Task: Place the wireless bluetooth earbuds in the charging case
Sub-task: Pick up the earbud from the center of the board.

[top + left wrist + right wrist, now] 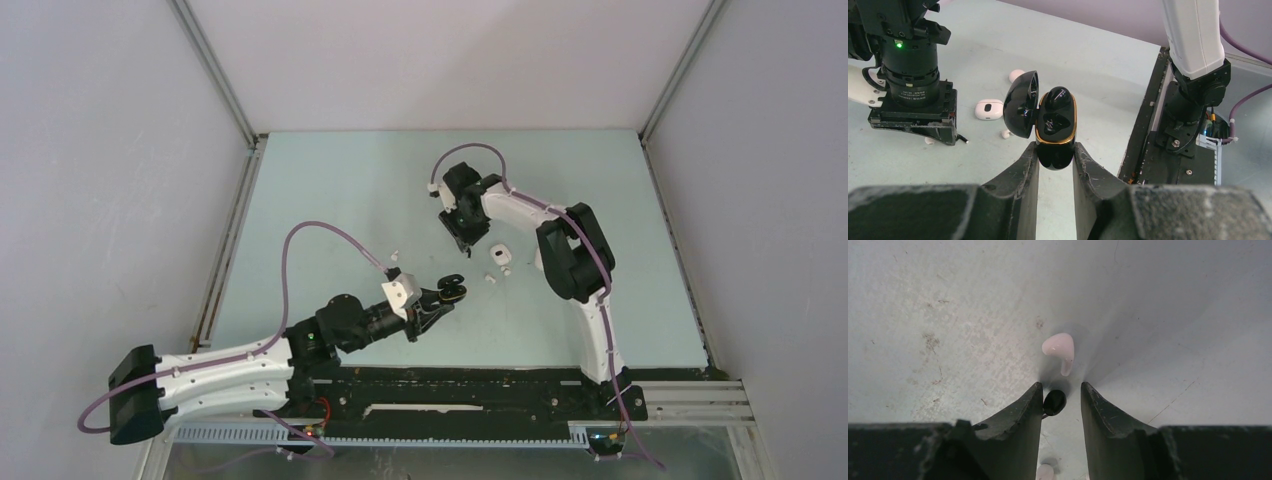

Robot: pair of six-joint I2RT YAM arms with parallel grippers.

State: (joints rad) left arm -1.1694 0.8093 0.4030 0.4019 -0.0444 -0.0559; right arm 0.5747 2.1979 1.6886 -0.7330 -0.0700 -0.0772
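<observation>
Glossy black charging case (1055,127), gold rim; black earbud (1054,402); white earbud (1060,349); white case (988,109); table (350,190) pale mint.

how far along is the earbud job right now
Done: the black charging case is open in the left hand, with one black earbud apparently seated in it. In hand: the right hand is open around a second black earbud on the table, not yet gripped. Left: seat that one; white earbuds lie loose near the white case.

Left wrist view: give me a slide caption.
Left gripper holds the open black case, one black earbud inside.
</observation>
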